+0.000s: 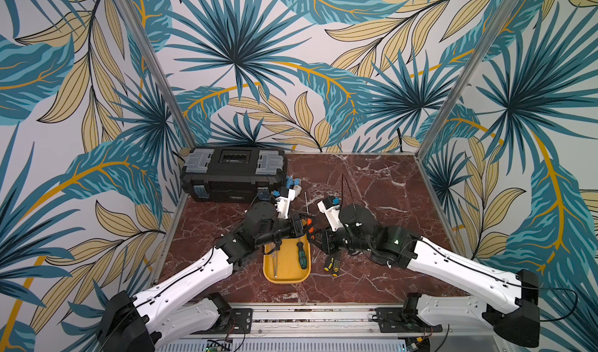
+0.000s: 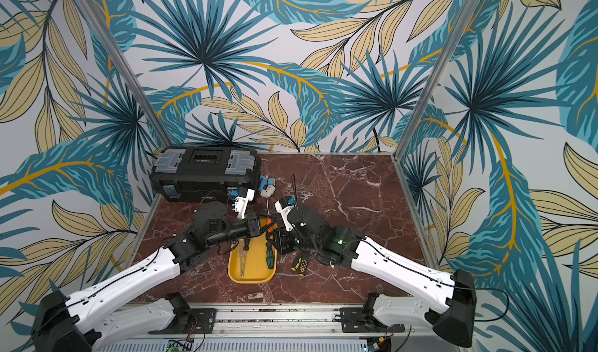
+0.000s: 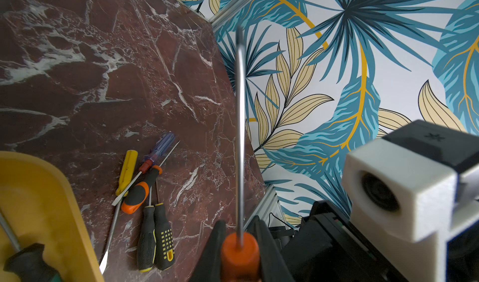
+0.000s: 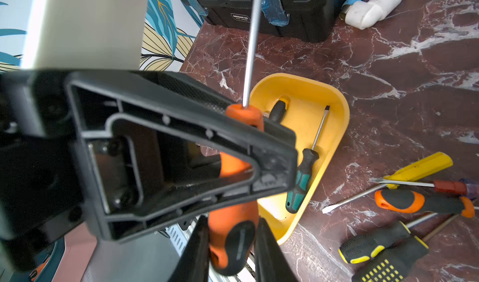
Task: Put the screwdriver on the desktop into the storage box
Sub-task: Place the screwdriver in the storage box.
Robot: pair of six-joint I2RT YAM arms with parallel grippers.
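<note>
**Both grippers on one orange screwdriver (image 3: 241,112) at the far end of the box (image 1: 288,264).**

The left gripper (image 3: 239,231) had its fingers clamped narrow on the neck of the handle. The steel shaft pointed away from the robot. The right gripper (image 4: 233,223) had its fingers pressed against both sides of the thick handle butt. The orange screwdriver was held clear of the desktop (image 1: 372,188) and was not in the box. A green screwdriver (image 1: 301,255) and a black-handled one (image 4: 277,110) lay in the box. Loose screwdrivers (image 1: 333,264) lay clustered on the desktop just beside it, on the right arm's side.
</note>
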